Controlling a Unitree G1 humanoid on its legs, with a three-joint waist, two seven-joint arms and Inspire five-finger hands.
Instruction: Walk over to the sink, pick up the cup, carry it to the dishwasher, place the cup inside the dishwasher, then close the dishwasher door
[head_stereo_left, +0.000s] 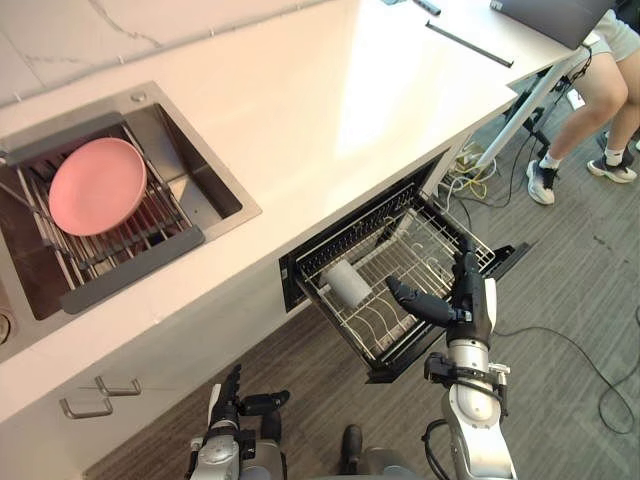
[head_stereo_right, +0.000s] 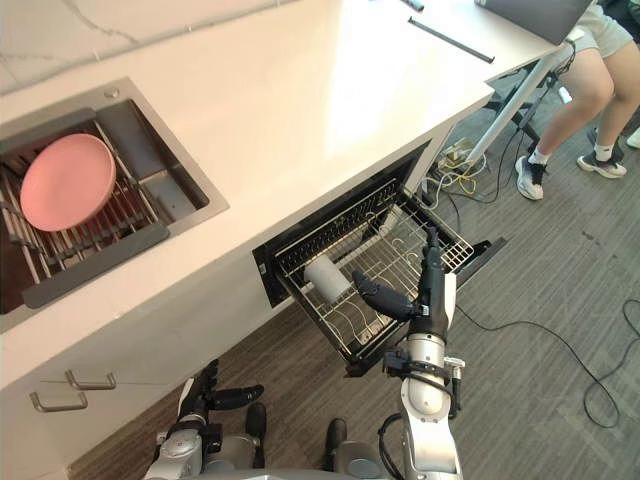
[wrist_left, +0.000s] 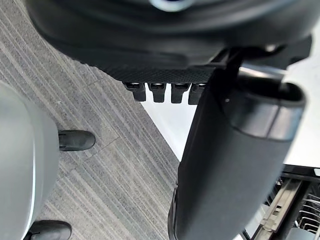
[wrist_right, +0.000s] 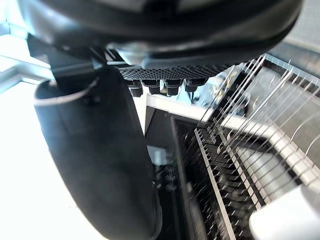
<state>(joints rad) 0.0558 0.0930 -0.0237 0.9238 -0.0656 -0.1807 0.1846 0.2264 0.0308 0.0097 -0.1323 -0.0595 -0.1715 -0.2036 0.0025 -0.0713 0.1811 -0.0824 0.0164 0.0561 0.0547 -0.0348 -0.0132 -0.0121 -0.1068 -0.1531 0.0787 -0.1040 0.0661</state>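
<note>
I see the cup (head_stereo_left: 348, 283) lying on its side inside the pulled-out wire rack (head_stereo_left: 440, 240) of the dishwasher (head_stereo_left: 298, 272), which stands open under the counter's (head_stereo_left: 300, 110) front edge. The cup sits toward the rack's end nearer the sink, and neither hand touches it.

My right hand (head_stereo_left: 470, 303) hangs over the rack's outer side. Its fingers (head_stereo_left: 466, 262) are straight and spread from the thumb (head_stereo_left: 415, 299), which points toward the cup with a clear gap between them; the hand holds nothing. In the right wrist view the cup (wrist_right: 286, 219) shows as a pale shape past the rack wires.

My left hand (head_stereo_left: 232, 398) is down low in front of the cabinet, over the floor, with its fingers loose and straight and nothing in it.

The sink (head_stereo_left: 215, 185) is set in the counter's left part. A pink plate (head_stereo_left: 97, 185) rests there on a drying rack (head_stereo_left: 135, 262). A person (head_stereo_left: 600, 90) sits beyond the counter's far right corner.
</note>
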